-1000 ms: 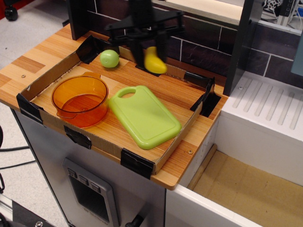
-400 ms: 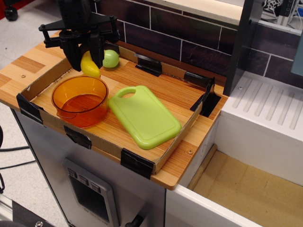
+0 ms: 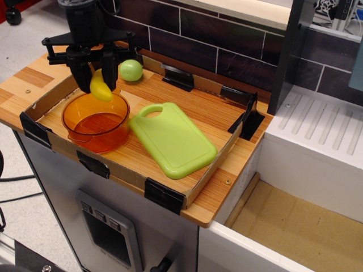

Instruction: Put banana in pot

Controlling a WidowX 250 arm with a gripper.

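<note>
The yellow toy banana (image 3: 101, 87) hangs between the black fingers of my gripper (image 3: 96, 76), which is shut on it. The gripper holds it just above the far rim of the translucent orange pot (image 3: 96, 120), which stands at the front left of the wooden tray. The banana's lower end dips toward the pot's opening. The pot's inside shows nothing in it.
A round green fruit (image 3: 130, 69) lies at the back of the tray, just right of the gripper. A light-green cutting board (image 3: 173, 139) lies right of the pot. Low cardboard walls with black corner clips (image 3: 163, 195) ring the tray. A white drainer (image 3: 323, 130) is at right.
The gripper carried the banana from the back middle of the tray leftward and down; it now hangs over the pot's far rim, slightly lower than 0.4 s ago.
</note>
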